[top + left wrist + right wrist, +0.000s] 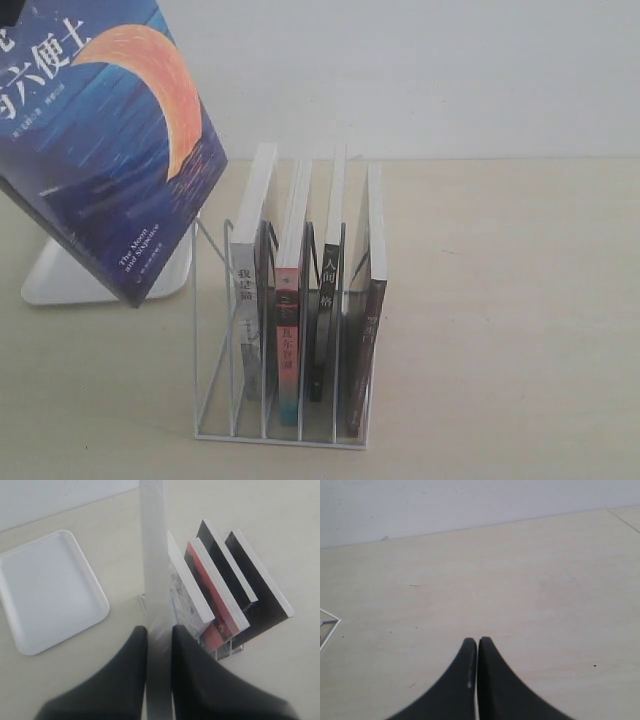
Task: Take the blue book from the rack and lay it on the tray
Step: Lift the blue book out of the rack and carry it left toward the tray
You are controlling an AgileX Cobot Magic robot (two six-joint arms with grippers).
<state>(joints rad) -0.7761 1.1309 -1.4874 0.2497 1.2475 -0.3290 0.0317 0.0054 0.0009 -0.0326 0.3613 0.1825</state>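
Left tool clamped on blue book, edge-on; book was aloft, tilted, at ten o'clock from rack. Tray lay at nine o'clock. Right tool pinched together, empty.

bright even light, faint shadows; close fingers blurred

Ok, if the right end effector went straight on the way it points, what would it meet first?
Nothing near: the right end effector points over bare table, the rack off its line. Probably the pale wall beyond, though depth is unclear.
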